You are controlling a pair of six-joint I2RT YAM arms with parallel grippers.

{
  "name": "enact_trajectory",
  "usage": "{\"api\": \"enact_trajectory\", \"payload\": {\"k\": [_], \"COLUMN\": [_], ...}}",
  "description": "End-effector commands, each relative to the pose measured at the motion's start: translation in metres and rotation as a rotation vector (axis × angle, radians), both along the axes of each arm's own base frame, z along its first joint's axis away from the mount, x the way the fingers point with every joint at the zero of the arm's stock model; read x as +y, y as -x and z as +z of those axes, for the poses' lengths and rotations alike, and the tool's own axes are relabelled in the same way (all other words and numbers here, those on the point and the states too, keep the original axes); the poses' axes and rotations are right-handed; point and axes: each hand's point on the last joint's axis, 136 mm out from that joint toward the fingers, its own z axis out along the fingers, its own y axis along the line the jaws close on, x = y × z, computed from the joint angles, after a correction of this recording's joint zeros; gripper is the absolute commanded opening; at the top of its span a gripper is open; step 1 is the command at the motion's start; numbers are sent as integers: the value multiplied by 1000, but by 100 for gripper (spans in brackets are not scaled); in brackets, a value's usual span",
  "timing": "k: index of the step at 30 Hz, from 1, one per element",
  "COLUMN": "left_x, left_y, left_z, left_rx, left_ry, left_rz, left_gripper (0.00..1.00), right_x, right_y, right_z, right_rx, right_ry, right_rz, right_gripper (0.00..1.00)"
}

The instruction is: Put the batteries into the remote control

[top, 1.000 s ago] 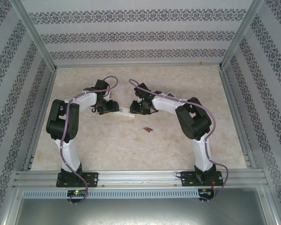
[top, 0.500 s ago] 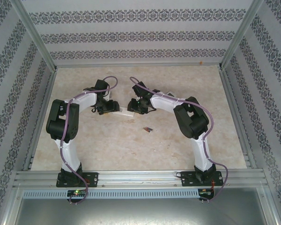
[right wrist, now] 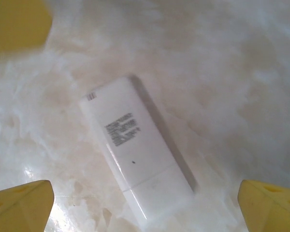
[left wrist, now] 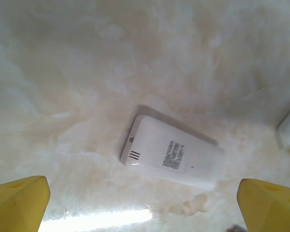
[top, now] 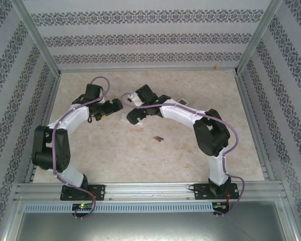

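The remote control [right wrist: 135, 150] lies flat on the pale marbled bench [top: 190, 90] with its labelled back facing up, and nothing touches it. Over it hover the left tool [top: 115, 106] and the right tool [top: 132, 117], one at each side, both spread wide and empty. The batteries [top: 158, 138] lie loose to the right of the remote control, nearer the arm bases.
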Motion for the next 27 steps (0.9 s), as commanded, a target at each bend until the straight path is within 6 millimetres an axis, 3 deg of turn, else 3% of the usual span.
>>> {"api": "enact_trajectory", "payload": {"k": [1,5,10,15,19,21,23,27], "left_x": [9,15,21,24,27,26,26,20], "left_y": [6,21,42,64,77,80,81,77], "left_z": [14,27,32,34,40,45,51,71], "left_rx": [-37,-79,-76,-67,-77,-87,-94,-132], "left_ry": [124,147,161,188,212,229,250,337], "left_rz": [113,155,200,242,273,283,297,308], "left_gripper": [100,100,100,100,100,100,100,99], "right_x": [4,15,14,15,11,14,22,44], "right_y": [11,5,-3,1,-2,-2,-1,4], "right_z": [-26,-44,-70,-78,-82,-73,-49,26], "right_rx": [-52,5,88,134,116,111,112,131], "right_ry": [160,176,256,277,308,283,193,-164], "right_rz": [285,341,350,364,345,336,308,171], "right_gripper": [98,97,90,75,55,47,44,41]}}
